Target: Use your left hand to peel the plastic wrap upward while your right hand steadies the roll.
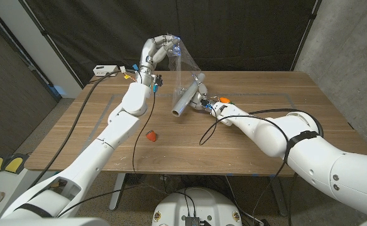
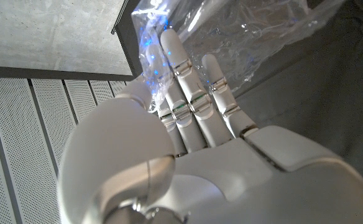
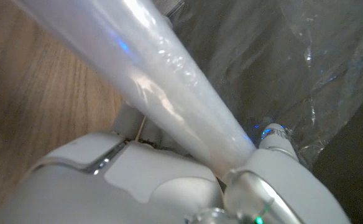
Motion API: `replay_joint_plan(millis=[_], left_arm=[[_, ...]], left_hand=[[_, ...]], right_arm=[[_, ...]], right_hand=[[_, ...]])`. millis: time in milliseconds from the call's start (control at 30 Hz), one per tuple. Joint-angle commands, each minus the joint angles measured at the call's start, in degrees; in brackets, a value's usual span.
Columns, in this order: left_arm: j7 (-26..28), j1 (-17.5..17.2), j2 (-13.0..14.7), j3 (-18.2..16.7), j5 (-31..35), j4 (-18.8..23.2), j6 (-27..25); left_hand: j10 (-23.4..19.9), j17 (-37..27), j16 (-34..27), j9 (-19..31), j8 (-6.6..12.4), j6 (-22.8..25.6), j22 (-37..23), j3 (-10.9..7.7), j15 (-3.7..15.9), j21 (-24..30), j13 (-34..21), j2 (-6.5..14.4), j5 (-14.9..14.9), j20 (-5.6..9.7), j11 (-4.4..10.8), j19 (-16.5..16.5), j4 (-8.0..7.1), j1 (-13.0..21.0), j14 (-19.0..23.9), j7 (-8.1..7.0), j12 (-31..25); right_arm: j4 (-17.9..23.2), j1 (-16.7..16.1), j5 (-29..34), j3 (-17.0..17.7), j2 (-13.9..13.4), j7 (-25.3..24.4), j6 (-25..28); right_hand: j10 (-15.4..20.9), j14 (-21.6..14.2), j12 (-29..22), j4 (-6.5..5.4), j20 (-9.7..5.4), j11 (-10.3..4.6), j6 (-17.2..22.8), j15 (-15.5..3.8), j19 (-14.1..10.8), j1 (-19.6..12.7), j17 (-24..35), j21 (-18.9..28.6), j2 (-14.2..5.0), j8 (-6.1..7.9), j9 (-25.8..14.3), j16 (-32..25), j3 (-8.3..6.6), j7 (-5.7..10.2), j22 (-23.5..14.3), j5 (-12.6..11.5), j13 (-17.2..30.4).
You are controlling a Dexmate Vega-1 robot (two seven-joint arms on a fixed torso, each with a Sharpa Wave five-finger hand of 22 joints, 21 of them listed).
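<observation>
1. Plainly, the roll (image 1: 187, 96) is held above the wooden table (image 1: 284, 135) near its middle, with its long axis running from the open end nearest the camera back and toward the robot's right.
2. A sheet of plastic wrap (image 1: 182, 66) rises from the roll, up and slightly toward the robot's left, to the left hand (image 1: 164, 45), which is raised high above the table's far side.
3. So the roll lies below the left hand and a little to its right, and the sheet between them stands nearly upright.
4. The left wrist view shows the left hand's fingers (image 2: 197, 99) held close together with crinkled wrap against them and the thumb closed in beside them; the hand grips the wrap's free edge.
5. The left arm (image 1: 117, 122) reaches forward across the table and bends upward at the wrist.
6. The right hand (image 1: 202, 99) sits against the roll on its right side, low above the table; the right wrist view shows the roll crossing its palm, clasped from beneath.
7. My judgement: further peeling calls for a pull straight up, across the roll's axis, while the right hand keeps the roll down.
</observation>
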State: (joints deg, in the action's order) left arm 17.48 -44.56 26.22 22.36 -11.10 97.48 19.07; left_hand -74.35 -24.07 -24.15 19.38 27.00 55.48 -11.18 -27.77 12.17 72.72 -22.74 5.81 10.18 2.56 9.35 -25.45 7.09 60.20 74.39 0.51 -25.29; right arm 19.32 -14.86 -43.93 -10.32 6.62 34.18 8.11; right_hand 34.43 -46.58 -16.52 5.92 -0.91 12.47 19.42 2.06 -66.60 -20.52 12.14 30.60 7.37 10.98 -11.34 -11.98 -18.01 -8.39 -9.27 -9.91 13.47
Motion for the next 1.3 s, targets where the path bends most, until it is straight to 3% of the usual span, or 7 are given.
replay_joint_plan(millis=[33,367,467,633,833,1000,1300], left_arm=[[0.2,1.2,-0.3,-0.1,1.0,0.3,0.3],[4.0,0.8,0.6,-0.5,6.1,3.2,-5.0],[7.7,-0.6,2.1,-0.6,11.2,8.0,-14.7],[14.3,-1.3,3.7,3.0,26.6,18.4,-40.3],[13.2,0.0,4.9,6.2,32.2,22.1,-51.6],[13.8,-0.1,5.5,6.4,32.3,21.7,-50.5],[16.6,-1.1,6.1,4.7,30.2,18.9,-42.3]], left_hand=[[-0.9,-0.3,0.2,0.1,-0.2,4.7,0.0,-0.62,0.51,0.5,-0.2,-0.2,0.3,2.66,2.07,0.3,0.1,0.3,0.1,4.11,-0.4],[-1.2,-0.7,0.2,0.0,-0.39,5.2,0.1,-0.79,0.49,1.1,0.1,-0.4,0.2,2.75,1.97,0.3,0.06,0.3,0.2,3.91,-0.3],[-2.1,-0.8,0.4,-0.8,-0.95,5.5,0.2,-0.65,0.28,1.5,0.1,-1.6,0.0,2.3,1.51,0.3,0.2,-0.1,0.3,2.51,-0.7],[8.9,-2.1,3.3,-1.5,-5.16,-2.5,0.1,5.62,0.19,0.8,-4.7,-10.7,0.1,0.57,0.95,8.8,-1.8,-8.5,-5.9,-1.39,0.6],[44.4,-21.2,1.8,5.6,-10.39,-27.6,-3.7,17.62,-2.35,1.5,-18.5,-10.4,1.8,-5.13,-1.44,32.0,-3.07,-12.4,-38.3,-4.0,3.7],[68.7,-21.7,12.3,5.8,-17.2,-53.1,-6.2,24.17,-11.19,0.5,-20.5,-10.9,3.4,-10.44,-7.59,50.9,-6.37,-19.3,-65.4,-2.21,8.7],[82.5,-15.4,14.2,2.5,-17.01,-68.0,-3.0,29.16,-17.2,-3.4,-17.1,-12.4,5.8,-14.13,-11.84,59.0,-8.37,-22.7,-82.2,-2.74,12.5]], right_arm=[[1.6,-0.8,4.9,5.4,1.0,-1.5,1.2],[1.4,-0.7,8.6,9.2,1.9,-1.4,1.1],[1.3,-0.6,9.7,10.1,2.1,-1.4,1.1],[1.9,-0.7,11.2,11.4,2.5,-1.5,1.3],[2.1,-0.7,12.9,12.7,2.9,-1.8,1.3],[1.9,-0.6,14.1,13.5,3.2,-2.0,1.2],[0.1,0.1,15.2,14.2,4.0,-1.2,0.0]], right_hand=[[0.4,-0.4,0.1,-0.14,0.17,0.02,-0.1,-0.04,-0.1,0.6,0.1,-0.2,-0.18,0.31,-0.3,-0.5,0.33,-3.83,-0.3,0.0,0.2],[0.5,-0.6,0.1,-0.29,0.17,-0.02,0.0,-0.2,-0.3,0.8,0.2,-0.2,-0.42,0.39,-0.3,-0.6,0.36,-3.8,-0.6,0.0,0.2],[0.5,-0.6,0.1,-0.32,0.14,-0.02,0.0,-0.12,-0.3,0.9,0.2,-0.2,-0.51,0.41,-0.3,-0.7,0.36,-3.79,-0.6,-0.1,0.2],[0.5,-0.7,0.1,-0.38,0.06,-0.03,0.0,-0.15,-0.4,1.0,0.2,-0.3,-0.65,0.43,-0.3,-0.7,0.34,-3.78,-0.7,-0.1,0.3],[0.6,-0.7,0.1,-0.47,0.01,-0.03,0.0,-0.13,-0.4,1.1,0.2,-0.4,-0.83,0.46,-0.3,-0.7,0.35,-3.78,-0.8,-0.1,0.3],[0.5,-0.7,0.1,-0.6,0.04,-0.02,0.0,0.0,-0.4,1.4,0.2,-0.4,-0.81,0.46,-0.3,-0.7,0.48,-3.8,-0.9,-0.1,0.3],[0.5,-0.7,0.2,-0.77,0.0,-0.01,-0.1,0.0,-0.5,1.7,0.3,-0.5,-0.87,0.46,-0.3,-0.7,0.61,-3.8,-1.0,-0.1,0.4]])
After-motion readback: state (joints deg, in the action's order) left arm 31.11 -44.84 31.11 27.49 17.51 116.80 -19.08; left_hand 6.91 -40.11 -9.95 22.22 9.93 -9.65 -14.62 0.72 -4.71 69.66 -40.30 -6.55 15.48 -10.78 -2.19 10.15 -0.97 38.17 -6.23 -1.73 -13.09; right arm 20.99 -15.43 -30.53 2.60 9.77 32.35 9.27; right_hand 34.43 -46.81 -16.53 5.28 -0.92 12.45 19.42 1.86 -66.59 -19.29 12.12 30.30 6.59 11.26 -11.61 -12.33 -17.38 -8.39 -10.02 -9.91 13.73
